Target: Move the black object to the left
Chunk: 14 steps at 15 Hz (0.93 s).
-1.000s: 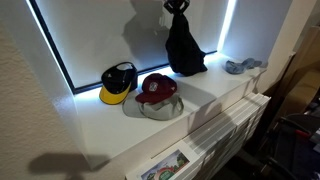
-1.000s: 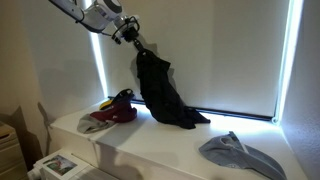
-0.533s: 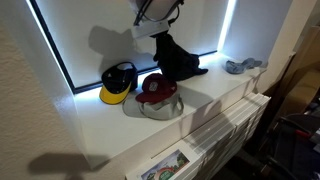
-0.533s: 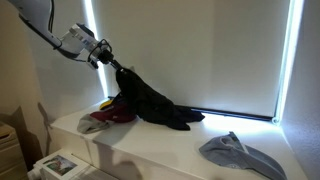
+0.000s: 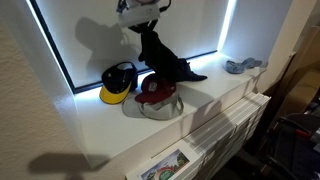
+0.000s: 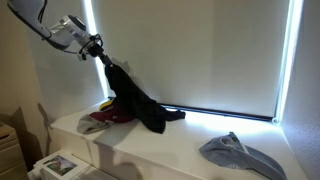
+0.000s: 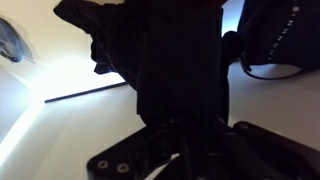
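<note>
The black object is a black cloth garment (image 5: 163,60) that hangs from my gripper (image 5: 146,22), its lower end trailing on the white ledge (image 5: 100,125). It also shows in an exterior view (image 6: 135,98), hanging from the gripper (image 6: 100,50) above the caps. In the wrist view the black cloth (image 7: 175,60) fills the middle and runs into the jaws (image 7: 185,135), which are shut on it.
A black and yellow cap (image 5: 117,82) and a maroon cap on a grey one (image 5: 156,92) lie on the ledge, under the cloth. A grey cap (image 6: 238,155) lies far off at the other end, also seen small in an exterior view (image 5: 240,66). A backlit blind stands behind.
My gripper has carried the black cloth sideways along the ledge, from beside the caps to over them. The cloth's lower end dragged along with it.
</note>
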{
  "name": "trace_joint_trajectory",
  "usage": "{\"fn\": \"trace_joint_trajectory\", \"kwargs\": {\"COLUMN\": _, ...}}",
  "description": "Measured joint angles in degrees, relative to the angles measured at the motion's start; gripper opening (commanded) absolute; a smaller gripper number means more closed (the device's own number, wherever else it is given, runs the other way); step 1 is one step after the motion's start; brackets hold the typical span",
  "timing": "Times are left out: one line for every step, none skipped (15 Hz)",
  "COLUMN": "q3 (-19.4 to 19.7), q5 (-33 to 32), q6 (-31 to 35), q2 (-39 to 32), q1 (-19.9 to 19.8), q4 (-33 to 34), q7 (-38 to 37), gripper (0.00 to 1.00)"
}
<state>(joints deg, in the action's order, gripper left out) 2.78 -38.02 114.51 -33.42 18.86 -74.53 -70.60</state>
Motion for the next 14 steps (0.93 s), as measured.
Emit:
{"fn": "trace_joint_trajectory", "kwargs": {"q3": -0.61, "q5": 2.41, "q6": 0.77, "q2": 2.12, "q1": -1.23, "q4": 0.08, "q7": 3.06, "gripper": 0.01}}
{"fn": "trace_joint_trajectory", "kwargs": {"q3": -1.15, "q5": 5.18, "q6": 1.33, "q2": 4.39, "q1": -2.56, "q4": 0.21, "q7": 6.52, "gripper": 0.01}}
{"fn": "trace_joint_trajectory", "kwargs": {"q3": -1.49, "q5": 8.38, "q6": 1.87, "q2": 6.55, "q1": -3.85, "q4": 0.36, "q7": 10.19, "gripper": 0.01}}
{"fn": "trace_joint_trajectory", "kwargs": {"q3": -1.74, "q5": 11.81, "q6": 2.38, "q2": 8.67, "q1": -5.13, "q4": 0.49, "q7": 13.84, "gripper": 0.01}}
{"fn": "trace_joint_trajectory", "kwargs": {"q3": -2.11, "q5": 15.23, "q6": 2.74, "q2": 10.59, "q1": -6.47, "q4": 0.58, "q7": 17.32, "gripper": 0.01}}
{"fn": "trace_joint_trajectory", "kwargs": {"q3": -2.6, "q5": 18.79, "q6": 2.98, "q2": 12.24, "q1": -7.87, "q4": 0.65, "q7": 20.74, "gripper": 0.01}}
{"fn": "trace_joint_trajectory", "kwargs": {"q3": -2.97, "q5": 22.37, "q6": 3.06, "q2": 13.63, "q1": -9.06, "q4": 0.72, "q7": 24.01, "gripper": 0.01}}
{"fn": "trace_joint_trajectory", "kwargs": {"q3": -3.3, "q5": 25.72, "q6": 3.06, "q2": 14.66, "q1": -10.08, "q4": 0.79, "q7": 27.04, "gripper": 0.01}}
{"fn": "trace_joint_trajectory", "kwargs": {"q3": -3.54, "q5": 28.71, "q6": 3.02, "q2": 15.36, "q1": -10.85, "q4": 0.81, "q7": 29.79, "gripper": 0.01}}
{"fn": "trace_joint_trajectory", "kwargs": {"q3": -3.74, "q5": 31.34, "q6": 2.95, "q2": 15.68, "q1": -11.39, "q4": 0.9, "q7": 32.34, "gripper": 0.01}}
{"fn": "trace_joint_trajectory", "kwargs": {"q3": -3.96, "q5": 33.54, "q6": 2.79, "q2": 15.71, "q1": -11.75, "q4": 1.03, "q7": 34.72, "gripper": 0.01}}
{"fn": "trace_joint_trajectory", "kwargs": {"q3": -4.08, "q5": 35.27, "q6": 2.63, "q2": 15.65, "q1": -11.83, "q4": 1.04, "q7": 36.68, "gripper": 0.01}}
{"fn": "trace_joint_trajectory", "kwargs": {"q3": -4.22, "q5": 36.52, "q6": 2.5, "q2": 15.48, "q1": -11.82, "q4": 1.06, "q7": 38.36, "gripper": 0.28}}
{"fn": "trace_joint_trajectory", "kwargs": {"q3": -4.46, "q5": 37.26, "q6": 2.21, "q2": 15.16, "q1": -11.76, "q4": 1.15, "q7": 39.72, "gripper": 0.29}}
